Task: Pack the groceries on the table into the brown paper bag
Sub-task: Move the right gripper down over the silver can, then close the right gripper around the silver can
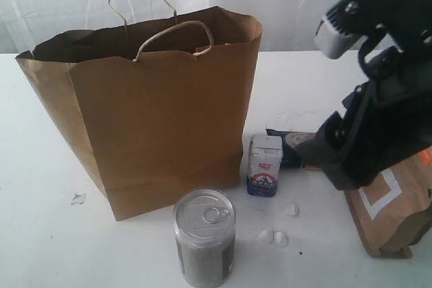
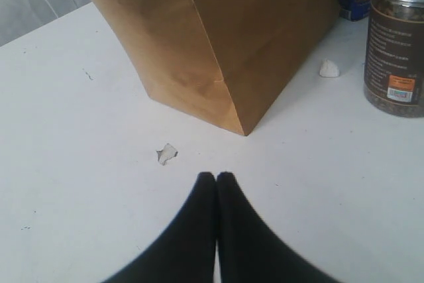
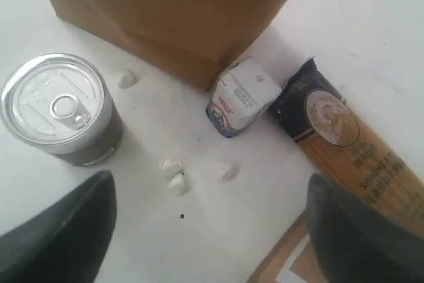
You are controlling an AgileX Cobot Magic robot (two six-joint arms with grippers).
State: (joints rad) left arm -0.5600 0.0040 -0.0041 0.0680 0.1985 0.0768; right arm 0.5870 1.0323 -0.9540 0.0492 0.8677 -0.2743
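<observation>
The brown paper bag (image 1: 162, 119) stands open on the table (image 1: 40, 234). In front of it stands a pull-tab can (image 1: 204, 234). To its right are a small white-blue carton (image 1: 264, 164), upright, and the dark-blue spaghetti packet (image 1: 287, 145), which lies flat and is partly hidden by my right arm (image 1: 378, 119). A brown pouch (image 1: 395, 207) lies at the right edge. My right gripper (image 3: 212, 230) hangs open and empty over bare table, between the can (image 3: 59, 107) and the pouch (image 3: 291, 263). My left gripper (image 2: 216, 177) is shut and empty, well above the table and short of the bag.
Small white crumbs (image 1: 275, 237) lie between the can and the carton. A torn scrap (image 1: 78, 198) lies left of the bag. A white curtain hangs behind the table.
</observation>
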